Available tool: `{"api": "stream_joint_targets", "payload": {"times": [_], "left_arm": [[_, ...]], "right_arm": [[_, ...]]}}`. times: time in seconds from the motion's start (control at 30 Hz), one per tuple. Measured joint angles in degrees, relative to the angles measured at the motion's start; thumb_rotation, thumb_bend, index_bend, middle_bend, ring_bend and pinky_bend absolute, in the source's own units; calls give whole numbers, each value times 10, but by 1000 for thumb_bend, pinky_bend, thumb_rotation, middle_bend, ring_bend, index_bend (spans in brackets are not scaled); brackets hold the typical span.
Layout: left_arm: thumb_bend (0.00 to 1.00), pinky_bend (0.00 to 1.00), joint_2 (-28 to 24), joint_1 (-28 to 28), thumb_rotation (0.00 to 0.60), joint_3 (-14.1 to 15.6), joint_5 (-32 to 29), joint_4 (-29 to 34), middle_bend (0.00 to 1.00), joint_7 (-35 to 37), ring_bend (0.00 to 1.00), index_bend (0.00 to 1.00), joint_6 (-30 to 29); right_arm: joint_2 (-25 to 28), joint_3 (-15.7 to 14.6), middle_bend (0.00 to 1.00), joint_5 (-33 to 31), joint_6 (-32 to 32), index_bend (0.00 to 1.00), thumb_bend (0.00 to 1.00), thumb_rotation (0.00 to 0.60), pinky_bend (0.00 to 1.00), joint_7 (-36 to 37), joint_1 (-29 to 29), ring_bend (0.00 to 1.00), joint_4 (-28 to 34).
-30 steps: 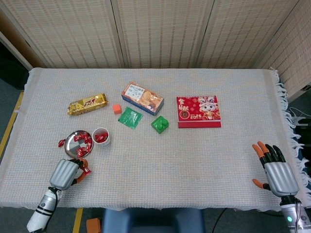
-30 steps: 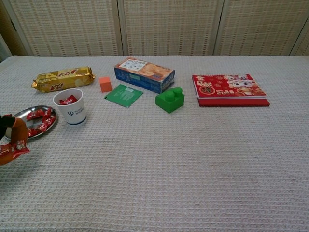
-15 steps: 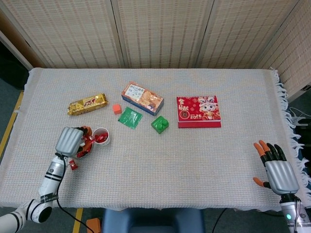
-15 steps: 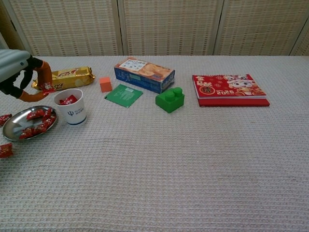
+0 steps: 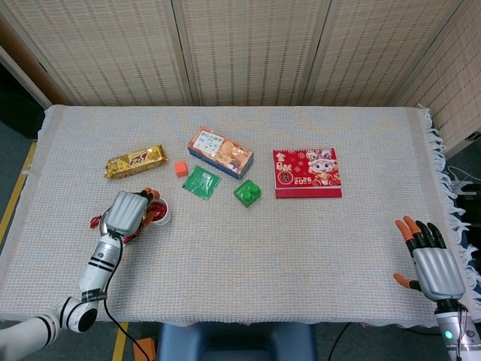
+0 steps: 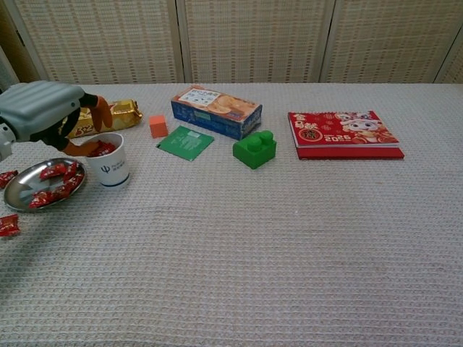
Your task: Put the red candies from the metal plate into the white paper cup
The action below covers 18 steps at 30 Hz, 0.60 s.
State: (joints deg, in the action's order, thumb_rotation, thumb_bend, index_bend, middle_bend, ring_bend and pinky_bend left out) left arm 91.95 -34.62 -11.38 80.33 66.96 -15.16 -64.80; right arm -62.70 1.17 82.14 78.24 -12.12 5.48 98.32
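Clearly at the drop: left hand (image 6: pixel 43 116) over white paper cup (image 6: pixel 110 168), fingers parted at the rim, nothing visibly pinched. Right hand (image 5: pixel 434 263) spread and idle, well apart. Could tip the light cup with a fingertip. Red candies (image 6: pixel 52 182) waiting in metal plate (image 6: pixel 16 194); stray candy (image 6: pixel 9 225) beside it, easily missed.

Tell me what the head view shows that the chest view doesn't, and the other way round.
Only the head view shows the right hand, open and apart from everything at the table's near right edge. Only the chest view shows the red candies lying in the round metal plate; from above the left hand hides most of it. Both show the left hand over the white paper cup.
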Motion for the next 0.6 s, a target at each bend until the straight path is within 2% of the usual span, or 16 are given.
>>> {"api": "stream_joint_targets", "payload": {"times": [0.23,0.43,0.6], "left_arm": [[353,997,-19,20,600,17,16,34,309,9,678,310,-38],[351,1000,-38,89,600,68,34,51,376,32,698,333,-102],[351,1000,-28,146,600,102,43,11,399,50,699,353,-149]], "right_arm": [[3,-1,0,4,6,0,31,600,0,5,-3,0,1],[4,-4,0,9,7,0,32,600,0,6,-4,0,2],[3,-6,0,14,5,0,32,600,0,6,-2,0,2]]}}
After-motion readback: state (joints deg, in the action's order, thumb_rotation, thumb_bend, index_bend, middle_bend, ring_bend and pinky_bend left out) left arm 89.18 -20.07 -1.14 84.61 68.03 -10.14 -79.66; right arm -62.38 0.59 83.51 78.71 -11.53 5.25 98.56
